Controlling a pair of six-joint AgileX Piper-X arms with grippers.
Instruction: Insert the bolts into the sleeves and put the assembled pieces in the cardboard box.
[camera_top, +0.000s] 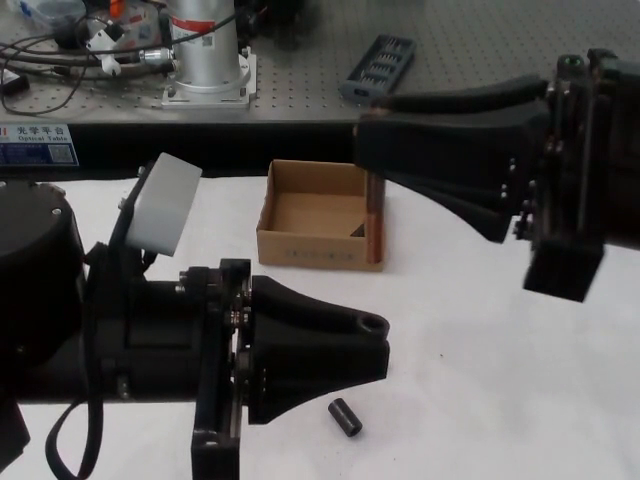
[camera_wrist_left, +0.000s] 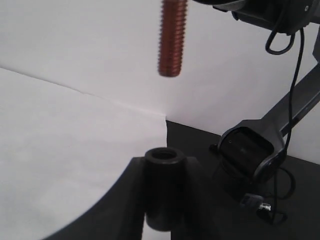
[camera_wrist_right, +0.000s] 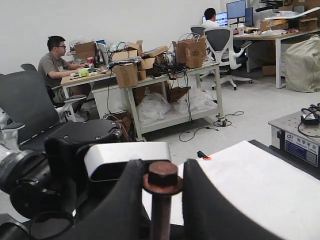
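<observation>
Over the worktop's middle, short of the cardboard box (camera_top: 315, 215), grips a black sleeve (camera_wrist_left: 165, 185) upright in the left gripper (camera_top: 378, 350) and a copper bolt (camera_wrist_left: 172, 37) head-up in the right gripper (camera_wrist_right: 163, 172). Needs centring over the bore, then slow, straight lowering.

Bolt (camera_wrist_left: 172, 37) in right pincer (camera_wrist_right: 162, 172) above sleeve (camera_wrist_left: 165, 195) in left pincer (camera_wrist_left: 164, 167), cardboard box (camera_top: 300, 250) behind both
</observation>
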